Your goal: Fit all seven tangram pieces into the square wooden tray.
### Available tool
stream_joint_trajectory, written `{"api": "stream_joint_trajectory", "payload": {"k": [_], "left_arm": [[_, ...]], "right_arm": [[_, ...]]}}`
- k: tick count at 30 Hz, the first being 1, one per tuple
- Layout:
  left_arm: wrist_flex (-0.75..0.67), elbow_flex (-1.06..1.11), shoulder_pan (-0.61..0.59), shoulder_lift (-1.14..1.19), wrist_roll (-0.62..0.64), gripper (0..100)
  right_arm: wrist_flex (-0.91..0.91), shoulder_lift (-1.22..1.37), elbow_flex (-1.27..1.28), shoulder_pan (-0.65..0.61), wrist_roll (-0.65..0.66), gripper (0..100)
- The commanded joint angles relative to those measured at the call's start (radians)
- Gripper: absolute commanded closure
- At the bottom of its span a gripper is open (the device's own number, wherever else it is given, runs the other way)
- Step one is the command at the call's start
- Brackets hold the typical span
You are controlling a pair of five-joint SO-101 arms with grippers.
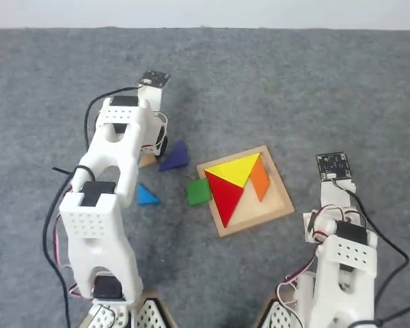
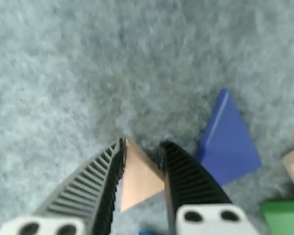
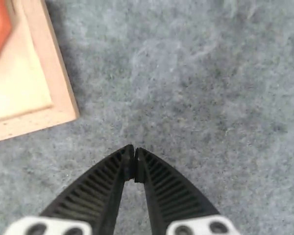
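The square wooden tray [image 1: 279, 205] holds a yellow triangle [image 1: 234, 169], a red triangle [image 1: 224, 195] and an orange piece [image 1: 260, 181]. Left of it on the carpet lie a green square [image 1: 198, 192], a purple triangle [image 1: 174, 157] and a light blue triangle [image 1: 147, 196]. My left gripper [image 2: 142, 144] is down at the carpet, part open around a tan piece [image 2: 137, 178], with the purple triangle [image 2: 228, 142] just beside it. My right gripper [image 3: 134, 149] is shut on nothing, above bare carpet near a tray corner [image 3: 59, 88].
Grey carpet covers the table. The left arm [image 1: 113, 171] stretches over the area left of the loose pieces. The right arm [image 1: 342, 239] stands right of the tray. The green square [image 2: 284, 218] shows in the left wrist view.
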Motion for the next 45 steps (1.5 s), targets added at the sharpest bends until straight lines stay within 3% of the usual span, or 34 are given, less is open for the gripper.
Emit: {"api": "stream_joint_trajectory", "payload": {"k": [1, 4, 15, 20, 30, 37, 40, 45], "left_arm": [[0.086, -0.018, -0.026, -0.014, -0.025, 84], [0.127, -0.018, -0.040, -0.006, -0.077, 79], [0.206, -0.013, -0.057, -0.014, -0.160, 79], [0.152, 0.005, -0.055, 0.006, -0.172, 79], [0.143, 0.002, -0.046, 0.034, -0.203, 99], [0.155, 0.005, -0.057, -0.060, -0.198, 99], [0.153, 0.008, -0.072, -0.153, -0.137, 98], [0.126, -0.004, -0.066, -0.176, -0.061, 84]], "right_arm": [[-0.016, -0.024, -0.005, 0.013, 0.009, 98.9], [-0.016, -0.022, -0.005, 0.013, 0.009, 98.9], [-0.016, -0.022, -0.005, 0.013, 0.009, 98.9], [-0.016, -0.022, -0.005, 0.012, 0.009, 98.9], [-0.016, -0.022, -0.005, 0.012, 0.009, 98.9], [-0.016, -0.021, -0.005, 0.012, 0.009, 98.9], [-0.016, -0.021, -0.005, 0.012, 0.009, 98.9], [-0.016, -0.021, -0.005, 0.012, 0.009, 98.9]]}}
